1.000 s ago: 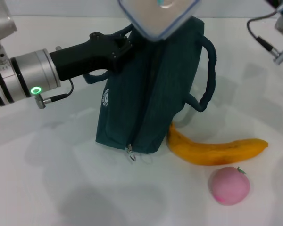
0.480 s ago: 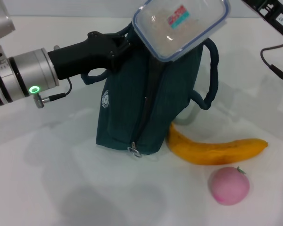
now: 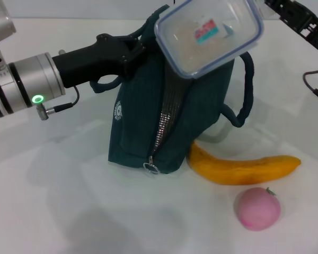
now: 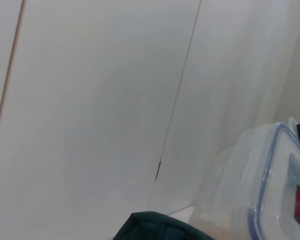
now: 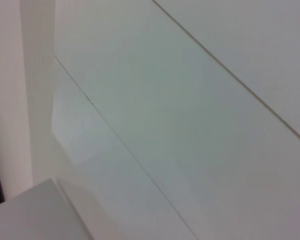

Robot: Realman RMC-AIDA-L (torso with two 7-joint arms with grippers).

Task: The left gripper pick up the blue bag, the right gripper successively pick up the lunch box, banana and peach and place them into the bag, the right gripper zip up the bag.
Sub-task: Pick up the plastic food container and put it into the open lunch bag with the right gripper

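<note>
The left gripper [image 3: 133,48] was closed on the top edge of the blue bag [image 3: 164,116], holding it upright on the white table [image 3: 69,201]. The bag's zipper [image 3: 161,129] ran down its near edge, partly open. The right gripper [image 3: 273,8] reached in from the far right corner, its fingers closed on the lunch box. The lunch box [image 3: 209,34] hung tilted over the bag's top. The banana [image 3: 244,166] lay just beside the bag's base, the peach [image 3: 258,208] near it.
</note>
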